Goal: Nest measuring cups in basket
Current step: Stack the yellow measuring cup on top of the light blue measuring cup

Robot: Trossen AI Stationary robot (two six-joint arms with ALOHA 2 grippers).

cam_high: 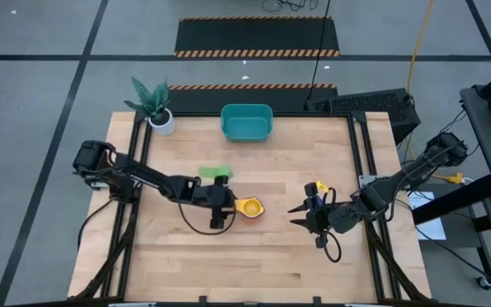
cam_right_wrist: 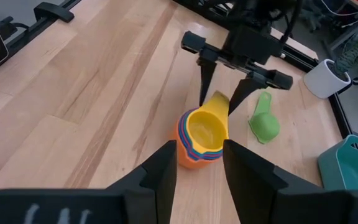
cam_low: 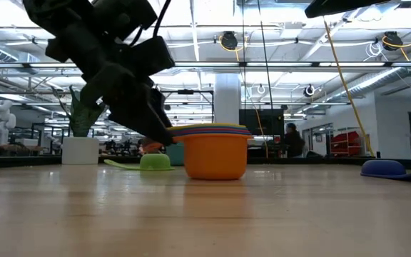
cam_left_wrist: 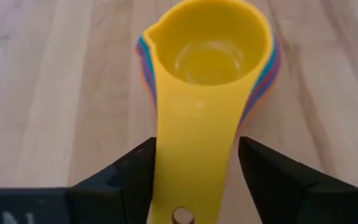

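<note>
A nested stack of measuring cups (cam_high: 251, 207) (cam_low: 215, 153) (cam_right_wrist: 201, 140) stands on its orange base at mid-table. The yellow cup (cam_left_wrist: 210, 56) sits on top. My left gripper (cam_high: 226, 205) (cam_left_wrist: 194, 174) (cam_right_wrist: 221, 99) is just left of the stack, part open around the yellow cup's handle. The green cup (cam_high: 214, 172) (cam_low: 155, 162) (cam_right_wrist: 265, 121) lies alone on the table behind it. A navy cup (cam_low: 385, 168) lies on the table to the right. The teal basket (cam_high: 246, 122) (cam_right_wrist: 347, 165) sits at the far edge. My right gripper (cam_high: 301, 215) (cam_right_wrist: 201, 168) hovers open, right of the stack. My left gripper has the yellow cup's handle (cam_left_wrist: 194, 143) between its two open fingers (cam_left_wrist: 135, 174), one on each side edge. The fingers come from the table's left, slanting down and pointing along the handle. The cup sits upright, nested in the stack, which rests on the table.
A white plant pot (cam_high: 162, 121) (cam_low: 80, 150) (cam_right_wrist: 328, 78) stands at the far left corner, left of the basket. Bare wood lies between the stack and the basket and along the near edge. Black frame rails border the table's sides.
</note>
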